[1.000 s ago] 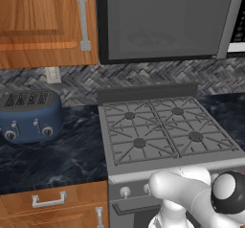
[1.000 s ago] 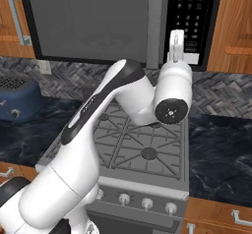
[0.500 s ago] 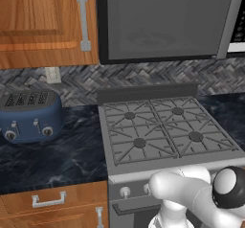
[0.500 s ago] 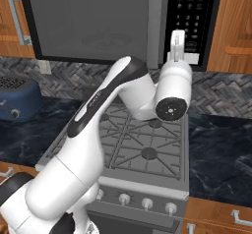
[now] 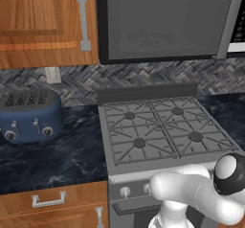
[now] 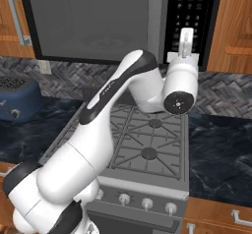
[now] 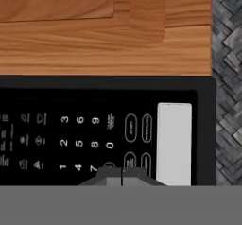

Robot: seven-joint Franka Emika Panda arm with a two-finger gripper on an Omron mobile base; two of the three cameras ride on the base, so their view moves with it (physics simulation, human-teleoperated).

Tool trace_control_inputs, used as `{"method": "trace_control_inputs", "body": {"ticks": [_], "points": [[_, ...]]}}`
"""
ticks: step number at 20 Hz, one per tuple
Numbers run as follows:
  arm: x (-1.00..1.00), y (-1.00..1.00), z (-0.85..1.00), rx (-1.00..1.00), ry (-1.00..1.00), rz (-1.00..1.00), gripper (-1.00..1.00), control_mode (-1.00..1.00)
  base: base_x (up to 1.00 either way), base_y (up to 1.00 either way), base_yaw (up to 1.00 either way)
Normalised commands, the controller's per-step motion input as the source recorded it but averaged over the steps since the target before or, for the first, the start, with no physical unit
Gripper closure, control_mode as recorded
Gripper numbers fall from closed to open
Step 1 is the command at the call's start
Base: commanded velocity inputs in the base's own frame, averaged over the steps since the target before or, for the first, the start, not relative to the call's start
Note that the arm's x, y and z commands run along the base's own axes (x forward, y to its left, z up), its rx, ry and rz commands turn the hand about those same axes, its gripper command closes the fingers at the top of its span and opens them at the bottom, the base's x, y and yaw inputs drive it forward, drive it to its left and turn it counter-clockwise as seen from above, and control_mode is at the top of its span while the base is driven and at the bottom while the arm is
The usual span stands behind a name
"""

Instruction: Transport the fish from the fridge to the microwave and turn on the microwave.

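The microwave (image 5: 162, 21) hangs above the stove with its grey door (image 6: 93, 21) closed. Its black control panel (image 6: 193, 12) with white markings is at the right end. My gripper (image 6: 185, 41) is shut and empty, pointing at the lower part of that panel. In the hand view the fingertips (image 7: 122, 174) sit pressed together just under the keypad (image 7: 78, 139), near the oval buttons and a white rectangular button (image 7: 174, 143). The fish is hidden and the fridge is out of view.
A gas stove (image 5: 162, 131) sits below the microwave, with dark marble counter on both sides. A blue toaster (image 5: 29, 114) stands on the left counter. Wooden cupboards (image 5: 43, 21) flank the microwave, one close beside the panel (image 7: 94, 25).
The arm has swung slightly to the right, and the shut gripper has edged a little further along the control panel. Nothing else has moved.
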Motion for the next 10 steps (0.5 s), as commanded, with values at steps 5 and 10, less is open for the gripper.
{"method": "trace_control_inputs", "body": {"ticks": [5, 10], "points": [[0.19, -0.06, -0.01, 0.0, 0.0, 0.0, 1.0, -1.0, 0.0, 0.0, 0.0], [0.15, 0.0, 0.0, 0.0, 0.0, 0.0, 1.0, -1.0, 0.0, 0.0, 0.0]]}}
